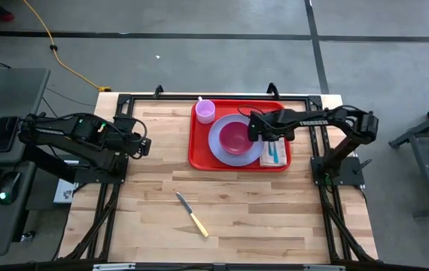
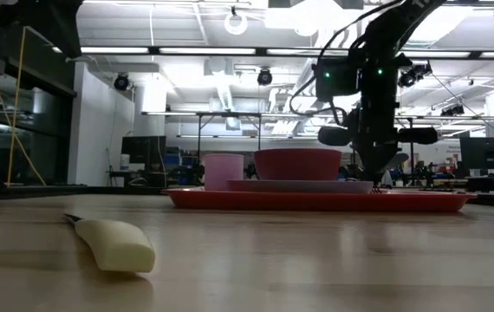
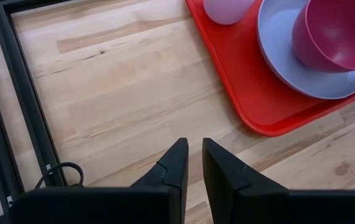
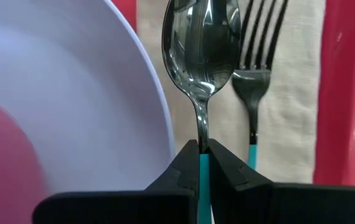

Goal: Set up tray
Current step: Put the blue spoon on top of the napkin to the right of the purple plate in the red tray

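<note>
Glossy metal spoon [image 4: 201, 56], wooden table [image 1: 237, 211]

The shiny metal spoon [image 4: 200, 56] with its teal handle is partly hidden between dark fingers [image 4: 180, 168]. The round lavender plate [image 4: 90, 112] and the silver fork's [image 4: 255, 68] tines run past the picture's edge.

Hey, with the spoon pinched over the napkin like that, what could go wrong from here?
The right gripper holds the spoon by its thin teal handle, so it may twist or slip on release. Its bowl hangs close between the lavender plate and the fork on the napkin; lowering off-line could clip either. The knife is still off the tray.
</note>
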{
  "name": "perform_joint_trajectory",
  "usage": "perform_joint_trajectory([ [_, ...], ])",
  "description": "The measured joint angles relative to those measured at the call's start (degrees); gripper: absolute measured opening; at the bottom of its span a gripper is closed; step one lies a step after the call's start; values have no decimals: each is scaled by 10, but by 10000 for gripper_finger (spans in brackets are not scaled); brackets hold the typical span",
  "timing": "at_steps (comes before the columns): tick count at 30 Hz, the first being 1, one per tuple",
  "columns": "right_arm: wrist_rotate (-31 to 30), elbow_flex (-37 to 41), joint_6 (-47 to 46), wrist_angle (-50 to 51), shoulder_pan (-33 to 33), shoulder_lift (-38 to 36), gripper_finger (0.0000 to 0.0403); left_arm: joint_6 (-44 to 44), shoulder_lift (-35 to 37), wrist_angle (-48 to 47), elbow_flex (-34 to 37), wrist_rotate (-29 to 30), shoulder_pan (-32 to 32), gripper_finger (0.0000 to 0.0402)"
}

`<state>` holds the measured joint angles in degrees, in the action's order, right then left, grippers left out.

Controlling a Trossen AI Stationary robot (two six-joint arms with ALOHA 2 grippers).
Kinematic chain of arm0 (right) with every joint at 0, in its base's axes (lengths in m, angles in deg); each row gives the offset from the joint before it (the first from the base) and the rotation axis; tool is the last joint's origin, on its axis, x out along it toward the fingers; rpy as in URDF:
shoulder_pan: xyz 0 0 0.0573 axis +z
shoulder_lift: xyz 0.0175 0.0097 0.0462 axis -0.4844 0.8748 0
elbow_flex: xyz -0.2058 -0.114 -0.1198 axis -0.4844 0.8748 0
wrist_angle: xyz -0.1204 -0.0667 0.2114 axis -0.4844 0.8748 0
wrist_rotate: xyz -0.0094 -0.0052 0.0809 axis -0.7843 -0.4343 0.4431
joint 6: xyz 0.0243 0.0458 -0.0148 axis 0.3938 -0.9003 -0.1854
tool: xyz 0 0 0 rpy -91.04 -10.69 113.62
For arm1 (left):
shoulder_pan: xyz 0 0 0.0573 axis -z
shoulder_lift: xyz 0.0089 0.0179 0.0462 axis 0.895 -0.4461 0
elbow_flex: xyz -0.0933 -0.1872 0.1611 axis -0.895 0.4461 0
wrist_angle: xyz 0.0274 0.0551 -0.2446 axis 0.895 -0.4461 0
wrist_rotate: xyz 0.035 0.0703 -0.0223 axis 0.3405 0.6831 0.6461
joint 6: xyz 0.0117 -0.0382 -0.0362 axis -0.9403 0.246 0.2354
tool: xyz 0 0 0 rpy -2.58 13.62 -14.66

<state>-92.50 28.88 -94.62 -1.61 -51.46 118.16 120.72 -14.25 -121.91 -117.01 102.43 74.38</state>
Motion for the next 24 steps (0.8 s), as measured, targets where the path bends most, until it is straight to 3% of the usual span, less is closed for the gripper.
perform_joint_trajectory([
  [24,-3,0,16,-6,-9,0,24,-2,0,-1,0,-14,0,79],
])
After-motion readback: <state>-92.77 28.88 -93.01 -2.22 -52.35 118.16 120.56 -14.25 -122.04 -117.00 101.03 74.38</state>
